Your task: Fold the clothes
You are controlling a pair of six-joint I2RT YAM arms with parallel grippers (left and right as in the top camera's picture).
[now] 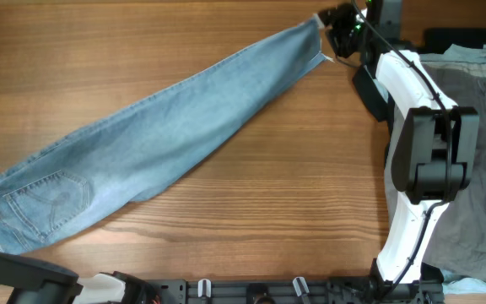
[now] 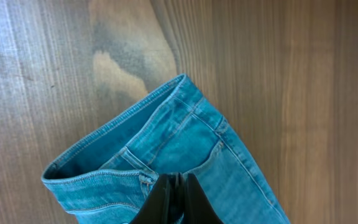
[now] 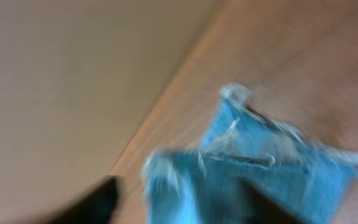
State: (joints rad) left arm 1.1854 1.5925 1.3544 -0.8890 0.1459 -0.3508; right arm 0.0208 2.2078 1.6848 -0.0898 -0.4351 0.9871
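Observation:
The light-blue jeans lie stretched out diagonally on the wooden table, waist at the front left and frayed hems at the back right. In the left wrist view my left gripper is shut on the denim just below the waistband; in the overhead view only that arm's base shows at the front left. My right gripper is at the hem end. The right wrist view is blurred; its fingers stand apart with the frayed hem between them.
Grey trousers lie at the right side under my right arm. A pale garment and something black sit behind them. The table's far edge runs close to the hem.

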